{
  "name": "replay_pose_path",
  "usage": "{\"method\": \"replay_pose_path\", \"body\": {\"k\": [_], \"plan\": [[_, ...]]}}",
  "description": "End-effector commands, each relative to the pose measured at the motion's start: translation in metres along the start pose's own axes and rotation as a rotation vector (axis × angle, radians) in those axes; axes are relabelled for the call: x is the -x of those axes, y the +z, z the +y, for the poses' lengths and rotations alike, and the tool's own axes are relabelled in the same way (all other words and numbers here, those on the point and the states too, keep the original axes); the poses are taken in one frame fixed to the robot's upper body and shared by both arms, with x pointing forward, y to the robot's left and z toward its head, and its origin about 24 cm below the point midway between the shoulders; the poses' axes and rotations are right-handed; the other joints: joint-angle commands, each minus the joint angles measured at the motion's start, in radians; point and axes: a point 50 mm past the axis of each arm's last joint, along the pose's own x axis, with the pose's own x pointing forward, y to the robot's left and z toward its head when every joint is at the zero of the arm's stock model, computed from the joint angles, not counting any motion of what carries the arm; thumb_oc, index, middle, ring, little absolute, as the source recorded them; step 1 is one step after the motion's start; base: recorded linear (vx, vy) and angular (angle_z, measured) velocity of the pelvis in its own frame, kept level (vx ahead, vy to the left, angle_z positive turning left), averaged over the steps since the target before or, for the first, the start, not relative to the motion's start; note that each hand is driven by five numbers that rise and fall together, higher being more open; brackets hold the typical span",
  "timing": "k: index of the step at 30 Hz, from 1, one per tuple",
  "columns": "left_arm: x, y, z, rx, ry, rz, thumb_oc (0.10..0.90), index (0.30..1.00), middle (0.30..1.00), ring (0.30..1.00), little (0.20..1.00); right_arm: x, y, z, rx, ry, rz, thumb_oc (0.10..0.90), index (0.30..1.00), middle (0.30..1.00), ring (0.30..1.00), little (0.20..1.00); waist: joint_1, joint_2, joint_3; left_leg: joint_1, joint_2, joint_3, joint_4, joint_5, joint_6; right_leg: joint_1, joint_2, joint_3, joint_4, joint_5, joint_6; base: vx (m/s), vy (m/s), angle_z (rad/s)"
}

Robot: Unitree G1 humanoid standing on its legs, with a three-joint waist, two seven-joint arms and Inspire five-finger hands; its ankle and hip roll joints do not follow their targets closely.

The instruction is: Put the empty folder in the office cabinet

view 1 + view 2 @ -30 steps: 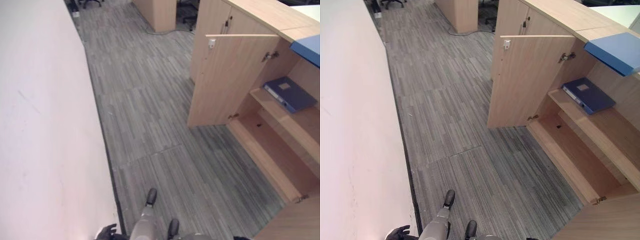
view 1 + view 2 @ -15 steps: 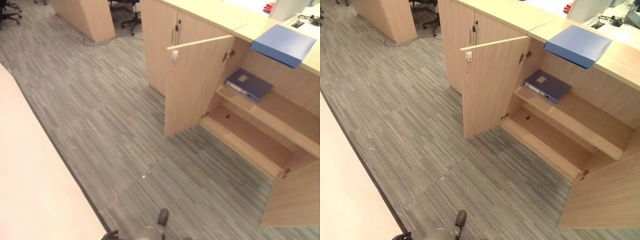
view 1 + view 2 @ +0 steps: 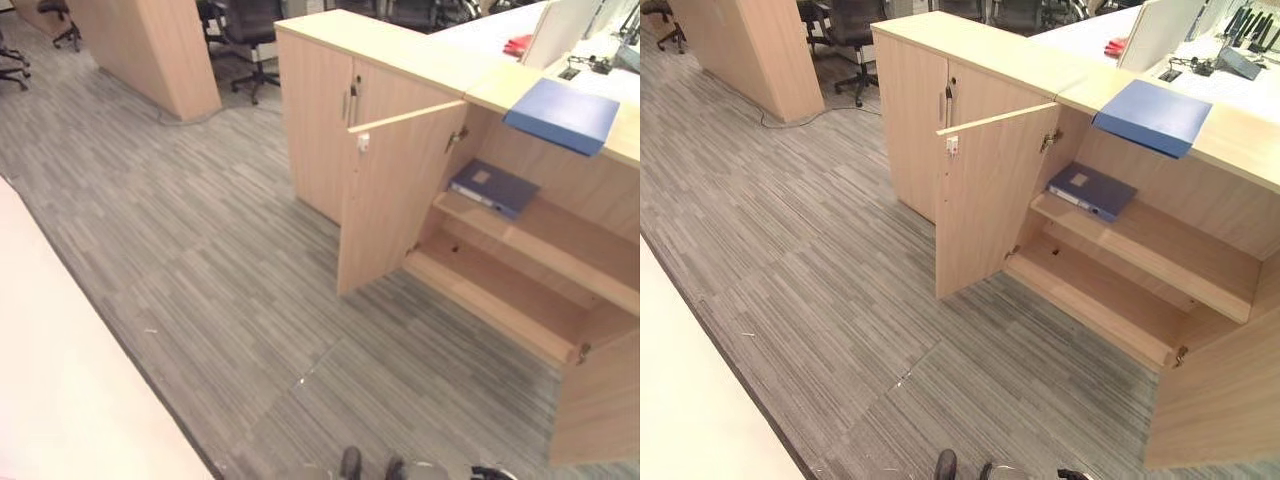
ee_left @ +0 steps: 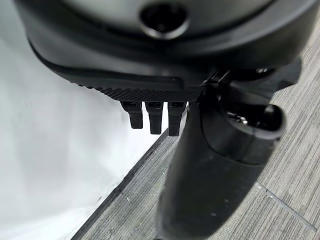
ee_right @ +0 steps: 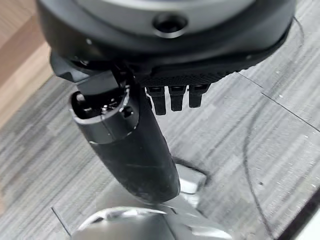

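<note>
- Left eye view: the folder lies on the cabinet top, upper right; the door stands open to receive it.
- Right eye view: another binder lies on the shelf.
- Left wrist view: left hand hangs empty, fingers straight — idle.
- Right wrist view: right hand likewise, fingers relaxed.

Lighting's pretty even and bright overhead office light, soft shadows inside the open cabinet under its shelves. The pale wall at the lower left is nearly washed out. Wrist views are blurry up close on each robot hand, floor behind sharper.
</note>
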Motion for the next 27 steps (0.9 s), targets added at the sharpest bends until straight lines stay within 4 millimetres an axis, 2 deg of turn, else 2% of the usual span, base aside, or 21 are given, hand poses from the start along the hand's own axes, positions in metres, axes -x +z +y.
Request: {"method": "replay_pose_path", "body": {"k": [1, 2, 3, 5, 6, 7, 11, 14, 15, 16, 17, 18, 21, 23, 24, 25, 27], "plan": [[0.0, 0.007, 0.013, -0.014, 0.056, -0.047, 0.8, 0.9, 0.9, 0.9, 0.9, -0.001, 0.021, -0.004, 0.011, -0.014, -0.07, 0.8, 0.9, 0.9, 0.9, 0.9, 0.008, 0.012, 0.054, 0.127, 0.038, -0.087, -0.128, -0.032, -0.053, 0.011, 0.025, -0.073, -0.217, 0.199, 0.007, 0.37, -0.184, 0.06], [0.0, 0.006, 0.014, 0.001, 0.06, -0.04, 0.8, 0.9, 0.9, 0.9, 0.9, -0.001, 0.019, -0.003, 0.013, -0.01, -0.06, 0.8, 0.9, 0.9, 0.9, 0.9, 0.012, 0.006, 0.054, 0.149, 0.047, -0.083, -0.133, -0.058, -0.062, 0.018, 0.024, -0.087, -0.269, 0.209, 0.026, 0.33, -0.144, -0.11], [0.0, 0.004, 0.014, 0.0, 0.065, -0.03, 0.8, 0.9, 0.9, 0.9, 0.9, -0.001, 0.017, -0.004, 0.008, -0.011, -0.051, 0.8, 0.9, 0.9, 0.9, 0.9, 0.019, 0.001, 0.048, 0.161, 0.045, -0.079, -0.139, -0.07, -0.063, 0.041, 0.021, -0.109, -0.299, 0.215, 0.029, 0.33, -0.146, -0.2], [0.0, 0.004, 0.014, 0.0, 0.065, -0.03, 0.8, 0.9, 0.9, 0.9, 0.9, -0.001, 0.016, -0.003, 0.008, -0.011, -0.051, 0.8, 0.9, 0.9, 0.9, 0.9, 0.018, 0.002, 0.051, 0.166, 0.046, -0.08, -0.14, -0.071, -0.064, 0.049, 0.023, -0.111, -0.307, 0.218, 0.029, 0.19, -0.056, -0.09], [0.001, -0.006, 0.012, 0.005, 0.065, 0.013, 0.8, 0.9, 0.9, 0.9, 0.9, -0.001, 0.007, -0.003, 0.01, -0.012, -0.015, 0.8, 0.9, 0.9, 0.9, 0.9, 0.026, -0.005, 0.024, 0.2, 0.062, -0.067, -0.191, -0.081, -0.07, 0.068, 0.012, -0.152, -0.288, 0.224, 0.024, 0.42, -0.12, 0.21], [0.001, -0.01, 0.011, 0.011, 0.06, 0.03, 0.8, 0.9, 0.9, 0.9, 0.9, 0.0, 0.001, -0.004, 0.009, -0.011, 0.007, 0.8, 0.9, 0.9, 0.9, 0.9, 0.027, -0.003, 0.016, 0.22, 0.077, -0.068, -0.212, -0.084, -0.073, 0.062, 0.008, -0.159, -0.252, 0.219, 0.022, 0.5, -0.142, 0.13], [0.001, -0.012, 0.007, -0.018, 0.043, 0.037, 0.8, 0.9, 0.9, 0.9, 0.9, 0.0, -0.005, -0.009, -0.017, -0.027, 0.028, 0.8, 0.9, 0.9, 0.9, 0.9, 0.009, 0.011, 0.008, 0.259, 0.122, -0.081, -0.245, -0.098, -0.079, 0.044, -0.003, -0.178, -0.153, 0.179, 0.007, 0.32, -0.134, 0.16], [0.0, 0.003, 0.007, -0.043, 0.049, -0.012, 0.8, 0.9, 0.9, 0.9, 0.9, 0.0, 0.003, -0.012, -0.038, -0.042, -0.005, 0.8, 0.9, 0.9, 0.9, 0.9, -0.009, 0.017, 0.026, 0.262, 0.155, -0.08, -0.255, -0.109, -0.087, -0.002, 0.0, -0.174, -0.071, 0.137, -0.009, 0.22, -0.165, 0.01], [-0.002, 0.021, 0.008, -0.051, 0.053, -0.071, 0.8, 0.9, 0.9, 0.9, 0.9, 0.0, 0.012, -0.014, -0.05, -0.051, -0.033, 0.8, 0.9, 0.9, 0.9, 0.9, -0.021, 0.018, 0.04, 0.249, 0.171, -0.075, -0.25, -0.114, -0.091, -0.031, 0.01, -0.168, -0.045, 0.117, -0.016, 0.12, -0.139, 0.35], [-0.002, 0.021, 0.008, -0.051, 0.053, -0.072, 0.8, 0.9, 0.9, 0.9, 0.9, 0.0, 0.012, -0.014, -0.05, -0.051, -0.034, 0.8, 0.9, 0.9, 0.9, 0.9, -0.02, 0.018, 0.039, 0.248, 0.171, -0.074, -0.25, -0.115, -0.091, -0.034, 0.01, -0.167, -0.043, 0.116, -0.017, 0.13, -0.156, 0.33], [-0.002, 0.031, 0.01, -0.057, 0.061, -0.103, 0.8, 0.9, 0.9, 0.9, 0.9, -0.001, 0.017, -0.015, -0.056, -0.056, -0.052, 0.8, 0.9, 0.9, 0.9, 0.9, -0.027, 0.018, 0.047, 0.245, 0.181, -0.068, -0.249, -0.12, -0.095, -0.053, 0.014, -0.161, -0.021, 0.11, -0.021, 0.14, -0.164, 0.14], [-0.001, 0.049, 0.012, -0.072, 0.066, -0.165, 0.8, 0.9, 0.9, 0.9, 0.9, -0.001, 0.022, -0.017, -0.067, -0.066, -0.066, 0.8, 0.9, 0.9, 0.9, 0.9, -0.038, 0.016, 0.051, 0.236, 0.198, -0.055, -0.244, -0.128, -0.104, -0.066, 0.03, -0.147, -0.015, 0.091, -0.029, 0.2, -0.22, 0.09], [-0.001, 0.057, 0.014, -0.071, 0.069, -0.199, 0.8, 0.9, 0.9, 0.9, 0.9, -0.001, 0.021, -0.018, -0.074, -0.072, -0.064, 0.8, 0.9, 0.9, 0.9, 0.9, -0.046, 0.012, 0.044, 0.232, 0.227, -0.026, -0.221, -0.149, -0.123, -0.061, 0.05, -0.14, -0.023, 0.071, -0.039, 0.14, -0.144, 0.04], [0.001, 0.064, 0.015, -0.061, 0.064, -0.235, 0.8, 0.9, 0.9, 0.9, 0.9, 0.0, 0.013, -0.019, -0.071, -0.076, -0.041, 0.8, 0.9, 0.9, 0.9, 0.9, -0.052, 0.002, 0.037, 0.212, 0.257, 0.013, -0.117, -0.158, -0.149, -0.021, 0.075, -0.123, -0.043, 0.046, -0.055, 0.23, -0.221, -0.05], [0.001, 0.067, 0.015, -0.053, 0.059, -0.25, 0.8, 0.9, 0.9, 0.9, 0.9, 0.0, 0.008, -0.019, -0.073, -0.078, -0.024, 0.8, 0.9, 0.9, 0.9, 0.9, -0.053, -0.006, 0.037, 0.185, 0.266, 0.037, -0.015, -0.135, -0.164, 0.014, 0.095, -0.111, -0.063, 0.038, -0.064, 0.16, -0.189, -0.25], [0.002, 0.068, 0.014, -0.044, 0.053, -0.259, 0.8, 0.9, 0.9, 0.9, 0.9, 0.0, 0.004, -0.018, -0.076, -0.077, -0.013, 0.8, 0.9, 0.9, 0.9, 0.9, -0.054, -0.026, 0.04, 0.147, 0.25, 0.056, 0.071, -0.092, -0.163, 0.043, 0.097, -0.106, -0.092, 0.05, -0.082, 0.14, -0.18, -0.57], [0.002, 0.067, 0.013, -0.024, 0.042, -0.264, 0.8, 0.9, 0.9, 0.9, 0.9, 0.001, -0.001, -0.019, -0.079, -0.08, 0.004, 0.8, 0.9, 0.9, 0.9, 0.9, -0.045, -0.043, 0.054, 0.058, 0.252, 0.067, 0.303, -0.017, -0.148, 0.098, 0.124, -0.084, -0.119, 0.037, -0.115, 0.12, -0.167, -1.02]]}}
